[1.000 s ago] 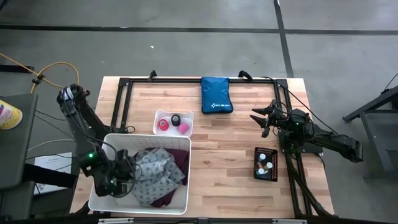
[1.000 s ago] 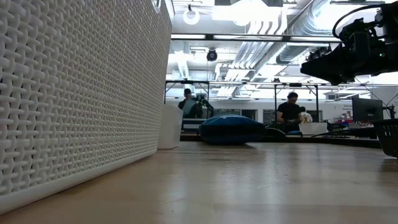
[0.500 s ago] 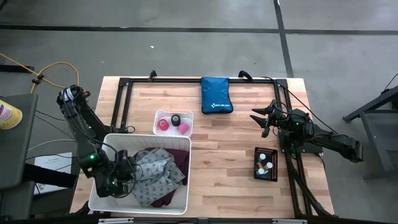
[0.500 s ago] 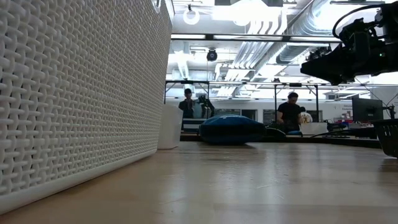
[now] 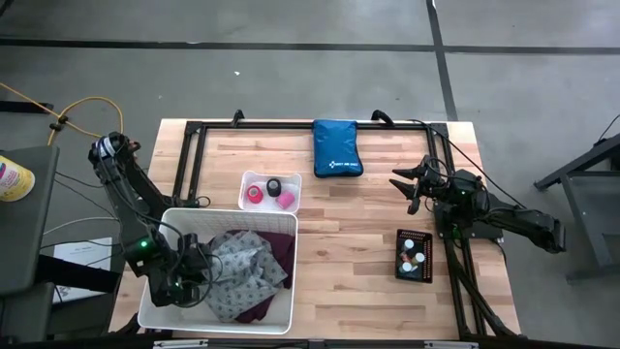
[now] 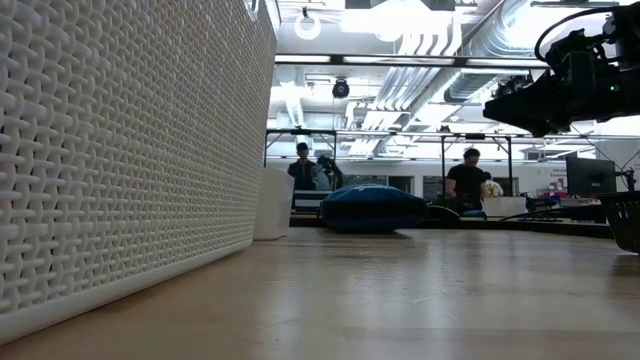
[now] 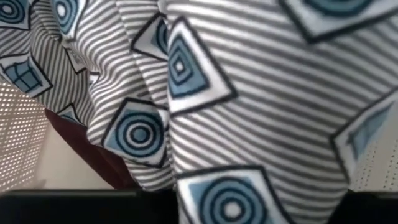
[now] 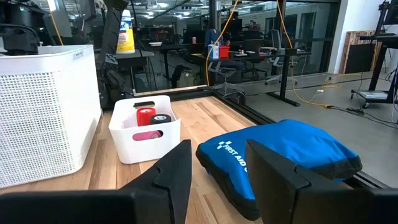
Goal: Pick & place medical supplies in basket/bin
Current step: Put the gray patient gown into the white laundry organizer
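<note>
High view: left tool (image 5: 186, 276), grip unclear, inside white basket (image 5: 155, 315) on patterned cloth (image 5: 237, 267); right tool (image 5: 407, 186) parted, empty.

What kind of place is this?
Probably a robotics lab or workshop in an open-plan space: bare ceiling ducts, rows of desks, and people working behind the wooden table.

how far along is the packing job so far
Done: the patterned cloth and purple cloth lie in the white basket. In hand: the left end effector is down inside the basket at the patterned cloth. Left: tape rolls in their small bin and vials in the black tray. The right end effector hovers open, empty.
</note>
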`<state>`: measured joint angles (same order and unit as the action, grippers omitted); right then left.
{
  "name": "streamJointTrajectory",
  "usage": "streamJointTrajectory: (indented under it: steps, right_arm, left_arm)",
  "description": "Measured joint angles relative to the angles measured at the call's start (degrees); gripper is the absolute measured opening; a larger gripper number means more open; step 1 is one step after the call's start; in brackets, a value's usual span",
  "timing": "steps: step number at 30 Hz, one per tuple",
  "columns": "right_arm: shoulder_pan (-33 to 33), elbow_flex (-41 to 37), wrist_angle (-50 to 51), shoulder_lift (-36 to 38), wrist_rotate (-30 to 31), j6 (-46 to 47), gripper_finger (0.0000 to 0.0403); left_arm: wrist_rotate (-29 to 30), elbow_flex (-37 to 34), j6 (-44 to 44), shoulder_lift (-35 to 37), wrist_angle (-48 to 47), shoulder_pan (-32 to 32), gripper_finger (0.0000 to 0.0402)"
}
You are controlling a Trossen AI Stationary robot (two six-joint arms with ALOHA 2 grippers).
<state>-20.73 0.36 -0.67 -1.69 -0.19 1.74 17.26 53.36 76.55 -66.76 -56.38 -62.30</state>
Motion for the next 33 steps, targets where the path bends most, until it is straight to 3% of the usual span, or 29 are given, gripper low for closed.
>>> streamJointTrajectory:
  steps: [17,33]
  right_arm:
    - [-0.01,0.0,0.0,0.0,0.0,0.0,0.0138]
    - [-0.01,0.02,0.0,-0.01,0.0,0.0,0.0138]
  left_arm:
    - [0.13,0.0,-0.66,0.0,-1.71,-0.02,0.0232]
    - [0.01,0.0,-0.74,3.54,-1.71,-0.06,0.0239]
